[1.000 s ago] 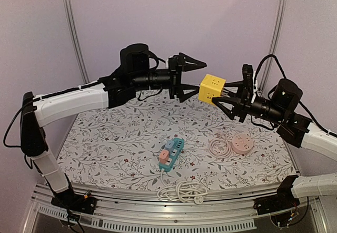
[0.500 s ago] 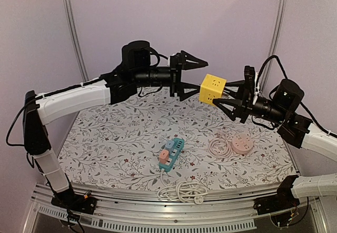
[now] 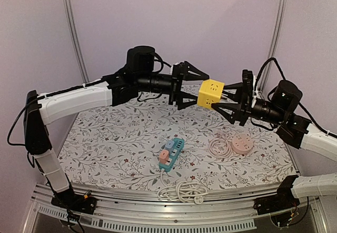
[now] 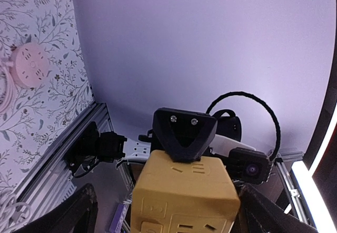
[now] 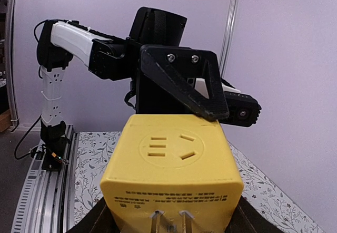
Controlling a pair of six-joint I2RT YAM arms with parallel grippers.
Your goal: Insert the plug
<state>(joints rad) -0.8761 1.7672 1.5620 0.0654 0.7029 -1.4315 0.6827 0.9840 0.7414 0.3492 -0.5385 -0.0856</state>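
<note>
A yellow cube plug (image 3: 211, 93) with two metal prongs hangs in the air above the table's back middle. My right gripper (image 3: 222, 99) is shut on it from the right, and its prongs point at the right wrist camera (image 5: 171, 223). My left gripper (image 3: 199, 91) is open, with its jaws spread wide above and below the cube's left side. One left finger (image 5: 181, 80) lies over the cube's far top edge. In the left wrist view the cube (image 4: 181, 191) fills the space between my spread fingers. A teal power strip (image 3: 171, 153) with pink and blue sockets lies on the table.
The strip's white cord (image 3: 181, 192) is bundled at the table's near edge. A pink round socket (image 3: 241, 144) with a coiled cord (image 3: 217, 147) lies at the right, and also shows in the left wrist view (image 4: 30, 65). The table has a floral cloth (image 3: 110, 143).
My left gripper has moved slightly down, so its open jaws now straddle the cube. The right gripper has shifted the cube a little lower.
</note>
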